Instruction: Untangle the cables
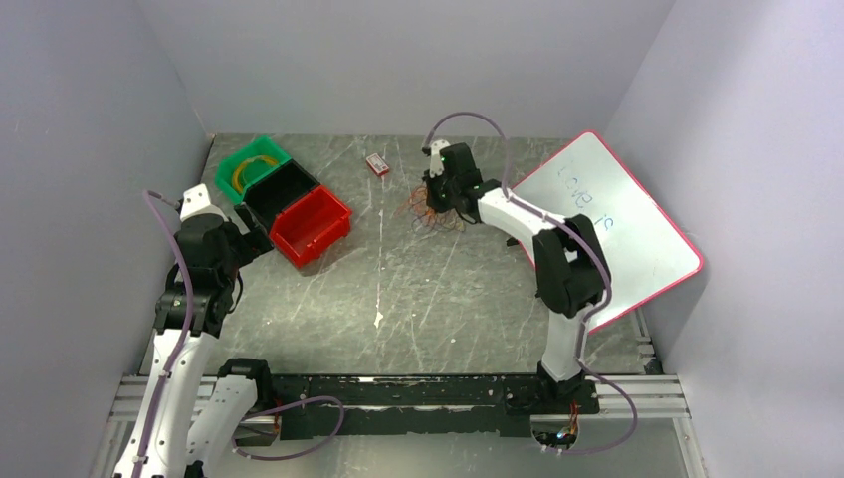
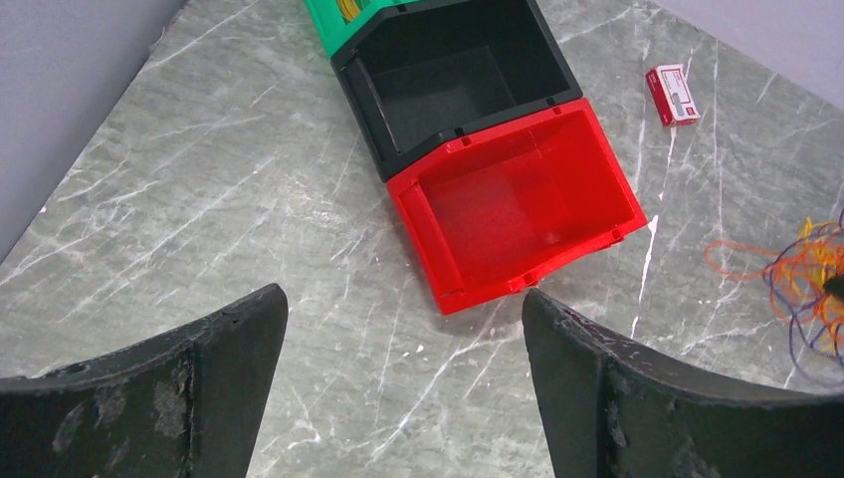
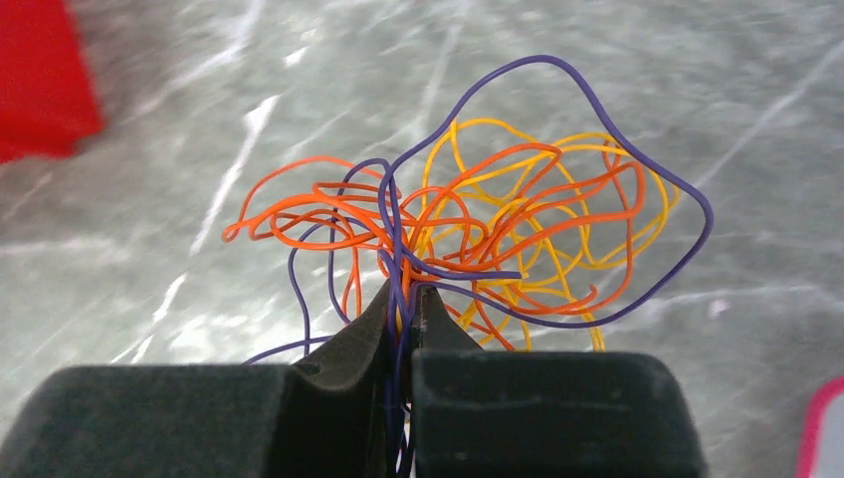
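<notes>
The cables [image 1: 426, 213] hang in one tangled bunch of orange, yellow and purple loops [image 3: 518, 224] from my right gripper, above the grey table, right of centre at the back. My right gripper [image 1: 439, 196] holds up the bunch. Its fingers [image 3: 406, 294] are shut on a few purple and orange strands that run down between the pads. In the left wrist view the bunch [image 2: 804, 277] shows at the right edge. My left gripper [image 1: 257, 239] hovers at the left, near the red bin, far from the cables. It stands wide open [image 2: 403, 309] with only bare table between its fingers.
Three bins stand in a diagonal row at the back left: a green one [image 1: 253, 164] holding yellow loops, a black one [image 1: 286, 188], and a red one [image 1: 315, 224], both with nothing inside. A small red-and-white box [image 1: 377, 164] lies behind the cables. A whiteboard [image 1: 622, 224] leans at the right.
</notes>
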`<action>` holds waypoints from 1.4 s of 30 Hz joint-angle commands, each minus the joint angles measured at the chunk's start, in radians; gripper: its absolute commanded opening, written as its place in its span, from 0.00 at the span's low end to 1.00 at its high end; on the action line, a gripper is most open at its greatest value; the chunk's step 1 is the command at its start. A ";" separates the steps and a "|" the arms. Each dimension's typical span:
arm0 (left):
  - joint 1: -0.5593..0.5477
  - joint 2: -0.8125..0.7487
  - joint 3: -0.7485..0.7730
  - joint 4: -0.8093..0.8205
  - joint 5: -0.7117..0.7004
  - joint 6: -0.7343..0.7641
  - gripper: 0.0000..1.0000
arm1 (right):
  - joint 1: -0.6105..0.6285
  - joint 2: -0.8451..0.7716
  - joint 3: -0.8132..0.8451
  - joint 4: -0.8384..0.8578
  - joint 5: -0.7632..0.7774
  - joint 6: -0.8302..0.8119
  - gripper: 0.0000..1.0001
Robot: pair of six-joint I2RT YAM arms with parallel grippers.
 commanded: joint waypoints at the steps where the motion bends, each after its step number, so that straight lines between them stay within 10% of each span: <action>1: 0.013 -0.004 0.015 0.024 0.015 0.013 0.92 | 0.096 -0.129 -0.107 -0.013 0.012 0.029 0.00; 12: 0.013 0.001 0.015 0.025 0.019 0.013 0.92 | 0.265 -0.459 -0.392 -0.110 0.080 0.130 0.00; 26: 0.013 0.011 0.016 0.023 0.019 0.011 0.92 | 0.275 -0.566 -0.473 -0.153 0.090 0.174 0.44; 42: 0.014 0.018 -0.020 0.103 0.139 0.019 0.99 | 0.274 -0.766 -0.567 -0.199 0.063 0.269 0.62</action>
